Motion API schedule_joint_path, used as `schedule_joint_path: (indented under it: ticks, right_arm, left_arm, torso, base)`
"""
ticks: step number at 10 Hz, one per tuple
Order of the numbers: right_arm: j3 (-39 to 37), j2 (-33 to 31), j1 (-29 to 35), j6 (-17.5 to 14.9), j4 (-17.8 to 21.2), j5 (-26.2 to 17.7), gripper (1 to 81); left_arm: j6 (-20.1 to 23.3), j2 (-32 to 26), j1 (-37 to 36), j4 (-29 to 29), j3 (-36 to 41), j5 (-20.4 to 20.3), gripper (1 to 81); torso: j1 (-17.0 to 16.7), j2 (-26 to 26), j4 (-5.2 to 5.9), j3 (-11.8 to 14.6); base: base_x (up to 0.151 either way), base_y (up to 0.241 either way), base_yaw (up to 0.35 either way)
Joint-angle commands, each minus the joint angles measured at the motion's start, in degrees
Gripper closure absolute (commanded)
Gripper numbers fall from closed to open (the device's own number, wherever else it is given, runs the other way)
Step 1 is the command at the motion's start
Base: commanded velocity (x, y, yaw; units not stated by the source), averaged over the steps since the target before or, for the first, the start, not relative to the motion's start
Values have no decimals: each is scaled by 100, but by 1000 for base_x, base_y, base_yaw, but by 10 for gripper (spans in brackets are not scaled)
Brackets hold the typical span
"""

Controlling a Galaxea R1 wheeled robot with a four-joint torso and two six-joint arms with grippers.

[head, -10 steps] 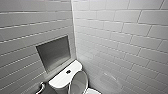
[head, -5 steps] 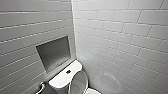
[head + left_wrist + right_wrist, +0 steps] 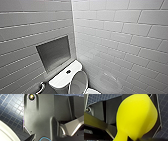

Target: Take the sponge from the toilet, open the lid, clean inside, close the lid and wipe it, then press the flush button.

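one end of the sponge [image 3: 136, 115] looks squeezed narrow, so the right tool [image 3: 125, 138] seems clamped on it, though its tips are hard to see. with the lid [image 3: 78, 82] standing raised at 6 o'clock in the head view, against the toilet [image 3: 60, 81] tank, cleaning inside calls for a firm grip and a low sweep clear of that lid.

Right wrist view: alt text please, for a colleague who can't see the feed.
A bright yellow sponge, squeezed to a narrow neck where the right gripper pinches it, bulges large in the foreground. Behind it are the robot's dark plate and dark blue gridded floor tiles.
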Motion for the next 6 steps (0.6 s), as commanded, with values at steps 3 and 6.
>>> schedule_joint_path:
  ticks: [3, 6]
  right_arm:
    - [220, -157, 149, 42, 50, -284, 811]
    - [423, -210, 219, 51, 41, -275, 811]
  left_arm:
    - [4498, 40, -83, -4249, 172, 395, 10]
    - [7148, -18, -225, -7055, 405, 539, 10]
  torso:
    - [0, 0, 0, 0]
    - [0, 0, 589, 0]
  base:
    - [0, 0, 0]
    - [0, 0, 0]
